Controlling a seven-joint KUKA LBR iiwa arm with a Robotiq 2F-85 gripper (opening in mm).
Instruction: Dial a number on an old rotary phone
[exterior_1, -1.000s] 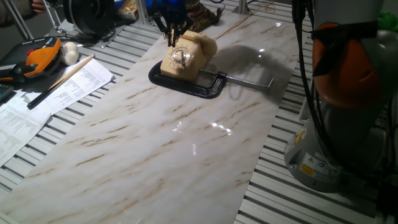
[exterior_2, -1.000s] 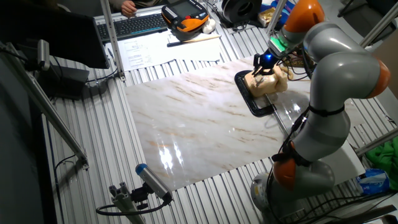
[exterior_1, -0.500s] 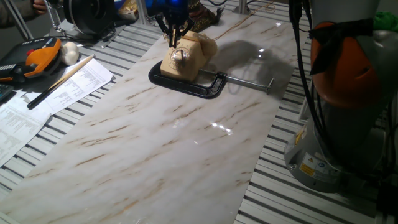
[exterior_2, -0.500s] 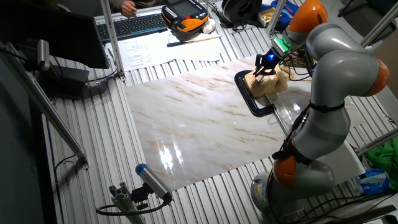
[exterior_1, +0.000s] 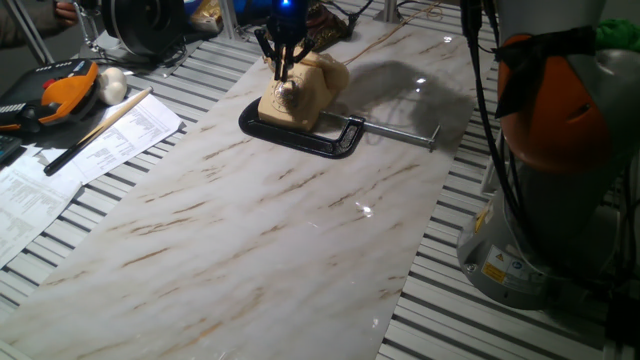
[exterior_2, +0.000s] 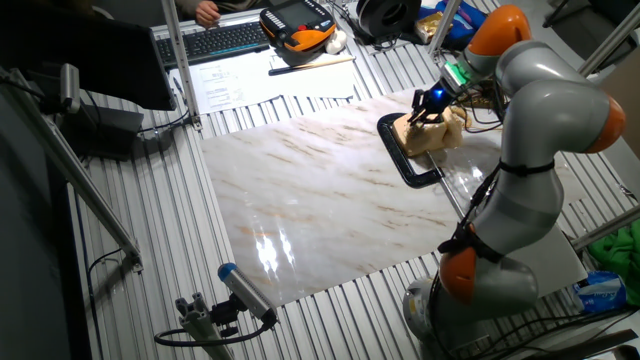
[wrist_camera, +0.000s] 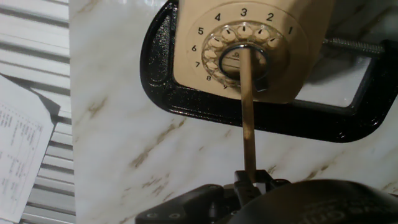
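Note:
The cream-beige rotary phone (exterior_1: 312, 85) stands at the far end of the marble board, held in a black C-clamp (exterior_1: 300, 135). In the hand view its sloped face (wrist_camera: 196, 68) and its round dial with numbered finger holes (wrist_camera: 214, 45) fill the top. My gripper (wrist_camera: 250, 180) is shut on a thin tan stick (wrist_camera: 247, 118) that points down along the fingers. The stick's tip rests on the dial near its centre. In the fixed views the gripper (exterior_1: 280, 48) (exterior_2: 430, 100) hangs right above the phone (exterior_2: 432, 138).
The clamp's silver screw bar (exterior_1: 400, 132) sticks out to the right of the phone. Papers (exterior_1: 90, 140), a long stick (exterior_1: 95, 130) and an orange-and-black pendant (exterior_1: 65, 88) lie at the left. The robot's base (exterior_1: 540, 230) stands at the right. The marble board (exterior_1: 260, 240) lies on a slatted table.
The gripper with the stick has shifted slightly down onto the phone's dial. The phone and clamp have not moved.

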